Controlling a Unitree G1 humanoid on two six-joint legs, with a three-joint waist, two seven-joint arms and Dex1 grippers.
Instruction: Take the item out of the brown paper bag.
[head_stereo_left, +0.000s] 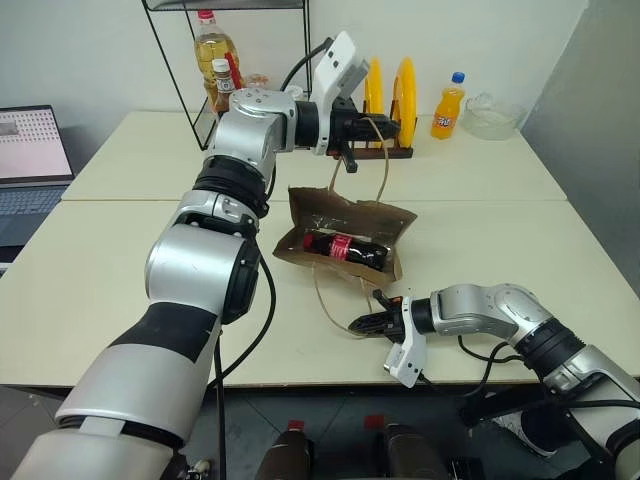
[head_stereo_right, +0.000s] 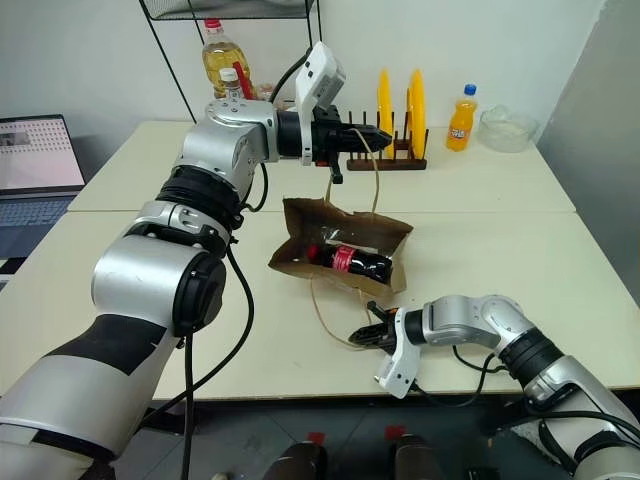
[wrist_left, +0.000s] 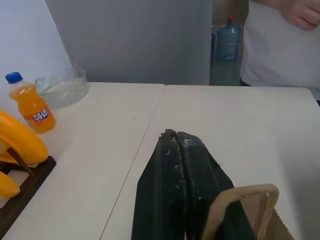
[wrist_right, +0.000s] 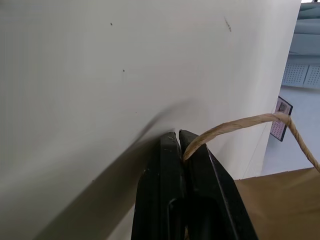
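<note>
The brown paper bag (head_stereo_right: 345, 248) lies open with the cola bottle (head_stereo_right: 350, 261) inside. The left hand (head_stereo_right: 385, 141) above it pinches one cord handle (head_stereo_right: 376, 180); the right hand (head_stereo_right: 358, 337) in front pinches the other cord handle (head_stereo_right: 322, 310).

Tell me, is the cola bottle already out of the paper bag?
No, the cola bottle lies inside the open brown paper bag.

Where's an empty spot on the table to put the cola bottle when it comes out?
The cream table is bare left of the brown paper bag, towards the laptop, and right of it, below the orange soda bottle. The back is crowded: wooden rack with yellow plates, glass bowl.
</note>
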